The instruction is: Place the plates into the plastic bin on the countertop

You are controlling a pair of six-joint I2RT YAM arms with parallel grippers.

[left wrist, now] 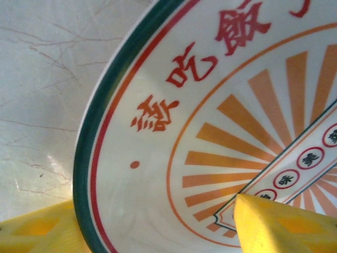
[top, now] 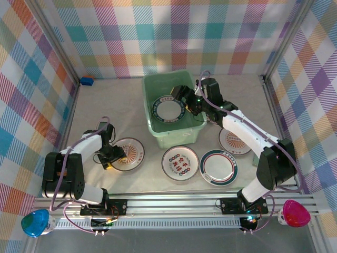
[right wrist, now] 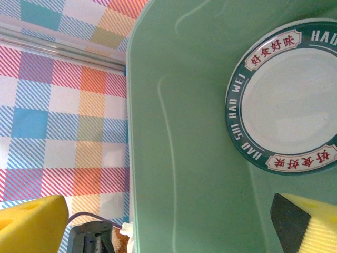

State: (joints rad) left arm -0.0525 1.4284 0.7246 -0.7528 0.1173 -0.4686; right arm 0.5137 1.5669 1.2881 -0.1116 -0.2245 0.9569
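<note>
Left gripper (top: 109,155) sits low at the left edge of the orange-rayed plate (top: 127,154), jaws spread. In the left wrist view, the gripper (left wrist: 155,203) straddles that plate's rim. One yellow finger (left wrist: 37,232) is outside the green-and-red edge, and the other is over the patterned centre. There is a wide gap between them, so the gripper is not clamped on the plate (left wrist: 221,121). The plate lies flat on the countertop (top: 121,105), front left, well apart from the bin.

Right gripper (top: 185,100) is extended over the plastic bin (top: 174,138), above its right half. Its jaws are wide apart with nothing between them. In the right wrist view, the gripper (right wrist: 168,205) looks down on the bin's mint-green floor (right wrist: 184,132).

- **In the bin:** the dark-green-banded plate (top: 168,109) lies flat on the floor, with a white centre and red characters in the band (right wrist: 287,100).
- **On the countertop:**
  - The red-patterned plate (top: 180,163) is just in front of the bin.
  - The green-rimmed plate (top: 218,166) is just beside it on the right; I cannot tell whether the rims touch.
  - A fourth plate (top: 231,143) lies right of the bin, partly hidden under the right arm.
- **Far left corner:** a small blue object (top: 87,81) sits against the plaid wall (top: 31,79).
</note>
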